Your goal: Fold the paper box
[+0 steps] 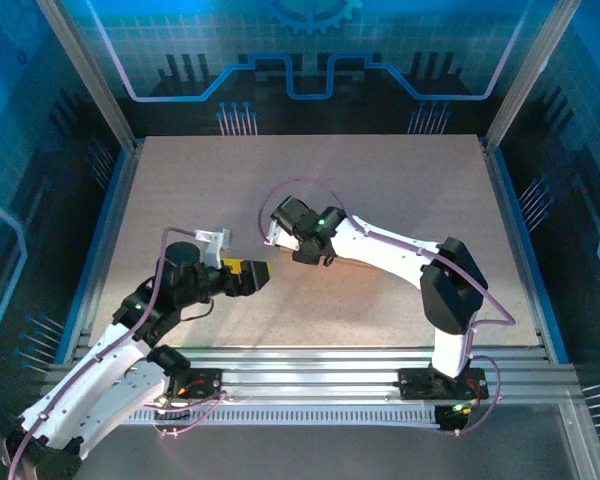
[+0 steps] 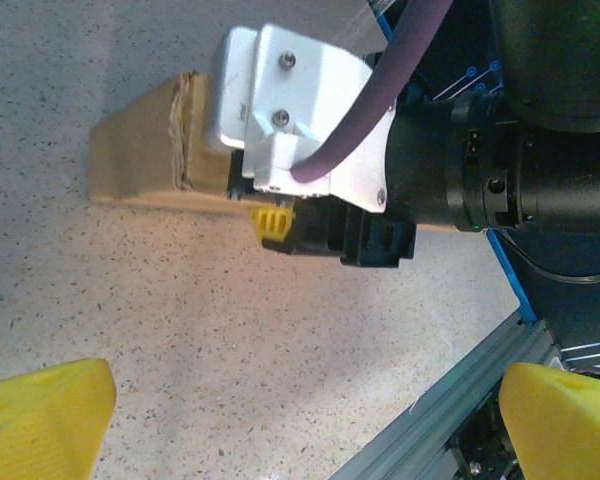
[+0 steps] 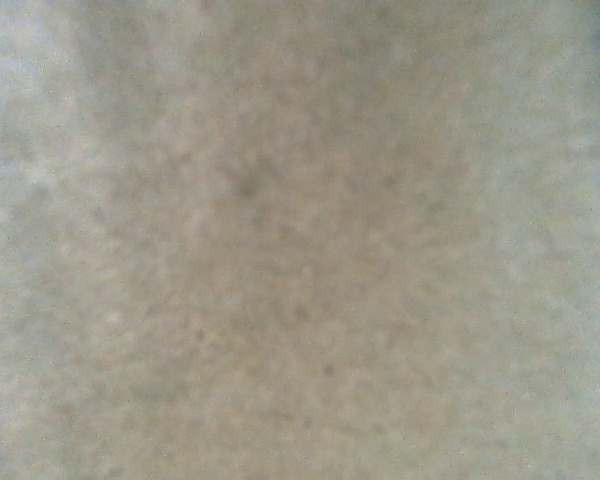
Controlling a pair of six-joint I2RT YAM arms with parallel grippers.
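Cardboard paper box [image 2: 140, 150] meets our right gripper [image 2: 278, 225], opening we cannot tell; our left gripper [image 2: 300, 420] hovers wide, empty, elbow bent.

Top camera overlooks the table [image 1: 380, 180]; left wrist camera views it close-up

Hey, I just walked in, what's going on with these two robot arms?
The two arms are working on a brown cardboard paper box lying on the speckled table. The right gripper is down against the box's near edge, with one yellow finger showing beside the cardboard. I cannot tell whether it has clamped on. The left gripper hangs wide open just short of the box, holding nothing. How far the folding has got is hard to tell.
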